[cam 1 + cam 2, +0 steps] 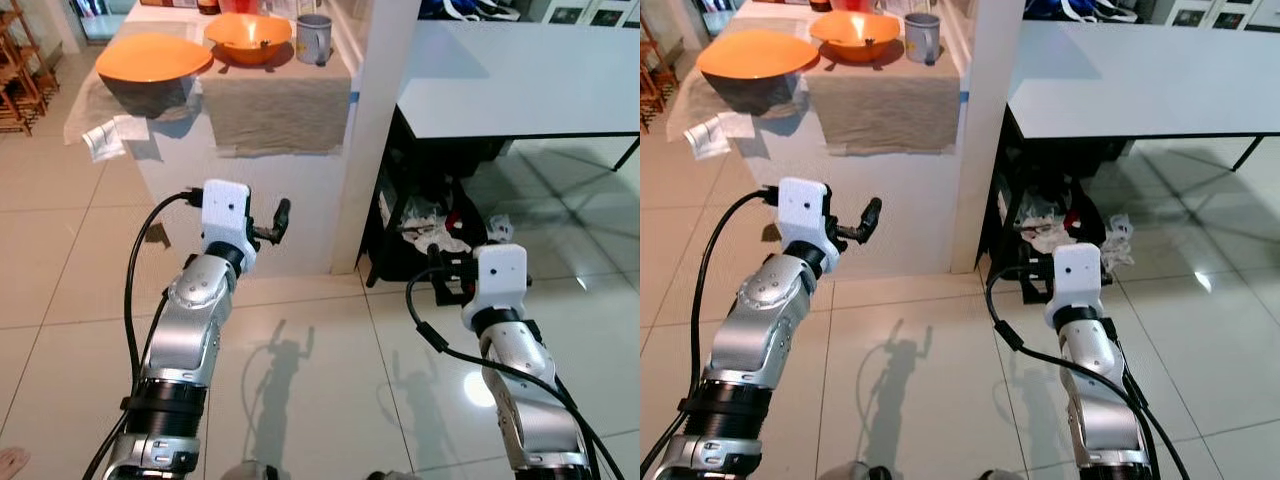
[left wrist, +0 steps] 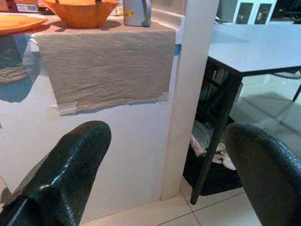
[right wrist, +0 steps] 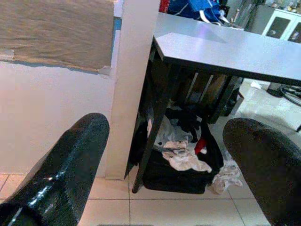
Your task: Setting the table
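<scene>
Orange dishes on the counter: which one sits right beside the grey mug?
The deeper orange bowl, on the hanging beige cloth, next to the grey mug. The flatter orange plate rests on the counter further to the robot's left.

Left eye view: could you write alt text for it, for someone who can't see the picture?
Two silver robot arms reach toward a white counter draped with a beige cloth, the left hand raised and the right hand lower. On the cloth stand an orange bowl and a grey mug, beside an orange plate; a grey table stands to the right.
</scene>
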{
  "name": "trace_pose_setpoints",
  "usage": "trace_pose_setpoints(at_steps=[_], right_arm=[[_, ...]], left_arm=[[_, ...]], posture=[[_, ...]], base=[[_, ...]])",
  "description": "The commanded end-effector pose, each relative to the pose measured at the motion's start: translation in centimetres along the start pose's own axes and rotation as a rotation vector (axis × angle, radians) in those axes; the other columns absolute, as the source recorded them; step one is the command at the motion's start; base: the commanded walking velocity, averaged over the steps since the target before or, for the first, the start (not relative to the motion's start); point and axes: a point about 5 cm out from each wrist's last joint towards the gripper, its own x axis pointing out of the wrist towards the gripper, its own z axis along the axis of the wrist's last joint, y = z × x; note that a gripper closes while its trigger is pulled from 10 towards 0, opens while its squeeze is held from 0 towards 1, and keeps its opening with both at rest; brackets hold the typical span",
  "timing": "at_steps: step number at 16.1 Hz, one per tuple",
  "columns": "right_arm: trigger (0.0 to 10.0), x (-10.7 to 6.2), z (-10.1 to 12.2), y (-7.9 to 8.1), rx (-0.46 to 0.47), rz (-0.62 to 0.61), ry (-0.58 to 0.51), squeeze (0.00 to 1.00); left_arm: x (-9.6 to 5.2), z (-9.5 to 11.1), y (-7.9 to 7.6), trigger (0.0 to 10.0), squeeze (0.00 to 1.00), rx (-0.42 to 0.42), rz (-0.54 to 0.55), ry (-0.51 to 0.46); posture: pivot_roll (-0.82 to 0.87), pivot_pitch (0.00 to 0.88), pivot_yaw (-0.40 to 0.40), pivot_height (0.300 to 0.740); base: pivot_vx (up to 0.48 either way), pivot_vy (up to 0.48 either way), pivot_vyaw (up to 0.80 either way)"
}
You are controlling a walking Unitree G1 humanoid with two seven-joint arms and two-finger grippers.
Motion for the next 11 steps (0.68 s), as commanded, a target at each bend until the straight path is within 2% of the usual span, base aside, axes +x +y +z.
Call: trace_pose_setpoints(at_steps=[1,5,6,11], right_arm=[[10.0,0.18,0.14,0.1,0.011,0.011,-0.005,0.0],[10.0,0.26,-0.01,0.27,0.014,0.02,-0.002,0.0],[10.0,0.26,-0.12,0.22,0.013,0.02,0.0,0.0],[10.0,0.26,-0.41,0.38,0.012,0.023,0.008,0.0]], left_arm=[[0.22,0.49,-0.31,10.0,0.0,0.044,-0.015,-0.012],[0.28,0.5,-0.52,10.0,0.0,0.084,-0.008,-0.011],[0.21,0.53,-0.68,10.0,0.0,0.064,-0.03,-0.018],[0.21,0.4,-0.92,10.0,0.0,0.066,-0.033,-0.006]], posture=[[-0.02,0.0,-0.02,0.736],[-0.01,0.0,-0.017,0.736],[-0.01,0.0,-0.017,0.736],[-0.01,0.0,-0.014,0.736]], base=[[0.0,0.0,0.59],[0.0,0.0,0.55],[0.0,0.0,0.51],[0.0,0.0,0.5]])
